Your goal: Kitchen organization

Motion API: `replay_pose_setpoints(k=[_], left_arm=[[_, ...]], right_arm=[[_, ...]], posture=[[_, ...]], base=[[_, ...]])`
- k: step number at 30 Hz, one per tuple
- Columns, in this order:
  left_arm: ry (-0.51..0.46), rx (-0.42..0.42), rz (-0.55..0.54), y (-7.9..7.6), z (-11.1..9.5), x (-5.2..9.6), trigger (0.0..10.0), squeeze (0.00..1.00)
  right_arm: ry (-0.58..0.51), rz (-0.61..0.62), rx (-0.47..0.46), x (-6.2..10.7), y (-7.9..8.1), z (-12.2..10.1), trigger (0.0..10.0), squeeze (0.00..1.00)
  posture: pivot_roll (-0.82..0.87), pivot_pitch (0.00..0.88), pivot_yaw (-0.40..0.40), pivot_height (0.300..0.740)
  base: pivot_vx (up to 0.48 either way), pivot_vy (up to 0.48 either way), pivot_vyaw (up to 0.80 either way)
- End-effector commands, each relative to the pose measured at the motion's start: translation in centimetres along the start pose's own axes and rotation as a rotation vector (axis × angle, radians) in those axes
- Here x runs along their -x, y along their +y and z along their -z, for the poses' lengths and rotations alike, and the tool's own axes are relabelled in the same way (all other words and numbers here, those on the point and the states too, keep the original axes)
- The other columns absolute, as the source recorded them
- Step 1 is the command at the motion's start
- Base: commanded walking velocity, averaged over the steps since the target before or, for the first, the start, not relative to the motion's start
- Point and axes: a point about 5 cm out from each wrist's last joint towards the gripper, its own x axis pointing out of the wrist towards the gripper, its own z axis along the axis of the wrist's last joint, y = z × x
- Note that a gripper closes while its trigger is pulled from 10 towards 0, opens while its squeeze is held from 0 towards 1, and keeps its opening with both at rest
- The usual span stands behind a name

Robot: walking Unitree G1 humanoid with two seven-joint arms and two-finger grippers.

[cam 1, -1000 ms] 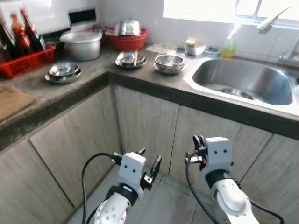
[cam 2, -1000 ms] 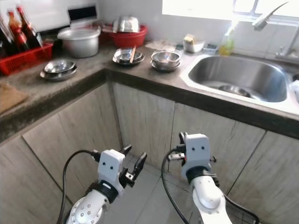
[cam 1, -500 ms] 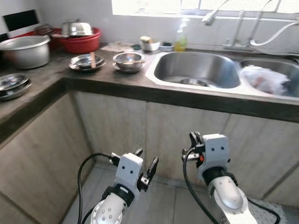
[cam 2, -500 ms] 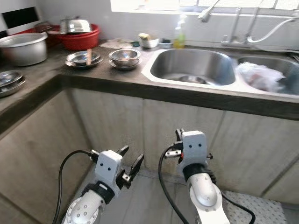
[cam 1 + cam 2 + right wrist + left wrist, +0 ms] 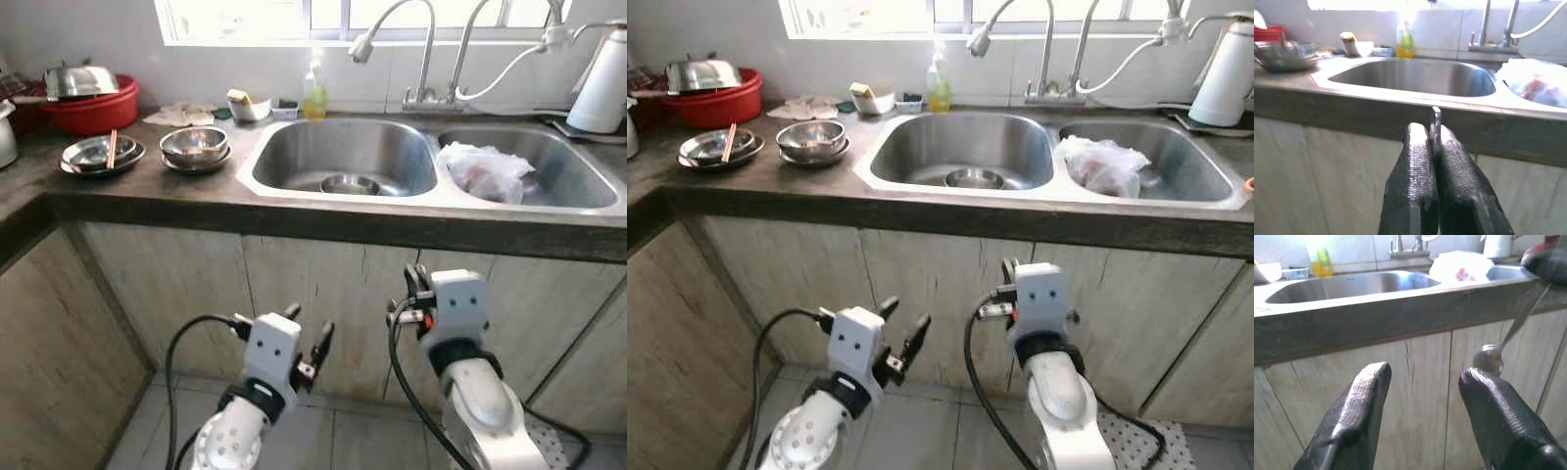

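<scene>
A dark stone countertop (image 5: 147, 191) is seen over pale wood-grain cabinet doors (image 5: 313, 294), w/ a bright window behind and a tiled floor below. A double steel sink (image 5: 250, 181) is set into the counter; a small steel bowl (image 5: 350, 184) lies in the left basin, and a crumpled plastic bag (image 5: 485, 171) in the right basin. Two faucets (image 5: 423, 49) are mounted behind the sink, a yellow dish-soap bottle (image 5: 314, 95) stands by the wall, and a white kettle (image 5: 603, 69) is seen at the far right. To the left of the sink, stacked steel bowls (image 5: 195, 147) are set beside a steel plate (image 5: 98, 157) carrying chopsticks — a red basin (image 5: 93, 108) holding a steel lid is placed further back.

Both arms are held low in front of the cabinets. The left gripper (image 5: 1422, 382) is spread wide, nothing between its fingers. The right gripper (image 5: 1433, 139) is pressed together on a thin metal handle — prob. a spoon (image 5: 1491, 360), since a spoon bowl on a thin handle is seen hanging down from the right gripper in the left wrist view. The spoon is held below counter level, in front of the cabinet doors under the sink.
</scene>
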Motion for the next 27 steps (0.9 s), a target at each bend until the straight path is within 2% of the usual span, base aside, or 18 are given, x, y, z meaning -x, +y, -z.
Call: replay_pose_setpoints(k=[1, 8, 12, 19, 21, 23, 24, 27], left_arm=[[-0.001, 0.010, -0.018, 0.4, -0.2, -0.2, 10.0, 0.00], [-0.011, -0.008, -0.043, 1.1, -0.5, -0.4, 10.0, 0.00], [-0.040, -0.023, -0.063, 1.4, -1.2, -0.9, 10.0, 0.00], [-0.066, -0.035, -0.078, 1.6, -1.9, -1.2, 10.0, 0.00], [-0.076, -0.041, -0.082, 1.7, -2.2, -1.3, 10.0, 0.00], [-0.079, -0.043, -0.084, 1.8, -2.2, -1.3, 10.0, 0.00], [-0.086, -0.046, -0.091, 1.9, -2.4, -1.4, 10.0, 0.00], [-0.089, -0.048, -0.095, 2.0, -2.5, -1.5, 10.0, 0.00]], right_arm=[[-0.022, -0.013, -0.017, 0.1, 0.0, -0.6, 10.0, 0.00], [-0.074, -0.035, -0.029, -0.6, 0.2, -1.9, 10.0, 0.00], [-0.169, -0.077, -0.046, -1.7, 0.5, -4.4, 10.0, 0.00], [-0.271, -0.111, -0.054, -2.5, 0.6, -6.9, 10.0, 0.00], [-0.325, -0.119, -0.048, -2.8, 0.5, -8.2, 10.0, 0.00], [-0.338, -0.121, -0.048, -2.9, 0.5, -8.6, 10.0, 0.00], [-0.382, -0.132, -0.045, -3.2, 0.4, -9.7, 10.0, 0.00], [-0.408, -0.138, -0.043, -3.4, 0.4, -10.4, 10.0, 0.00]], posture=[[0.03, 0.001, -0.007, 0.740], [0.03, 0.000, -0.009, 0.740], [0.03, 0.000, -0.011, 0.740], [0.03, 0.000, -0.012, 0.740], [0.03, 0.000, -0.013, 0.740], [0.03, 0.000, -0.013, 0.740], [0.03, 0.000, -0.016, 0.740], [0.03, 0.000, -0.016, 0.740]], base=[[0.000, 0.000, 0.00], [0.000, 0.000, 0.00], [0.000, 0.000, 0.00], [0.000, 0.000, 0.00], [0.261, 0.000, 0.00], [0.262, 0.000, 0.00], [0.281, 0.000, 0.00], [0.288, 0.000, 0.00]])
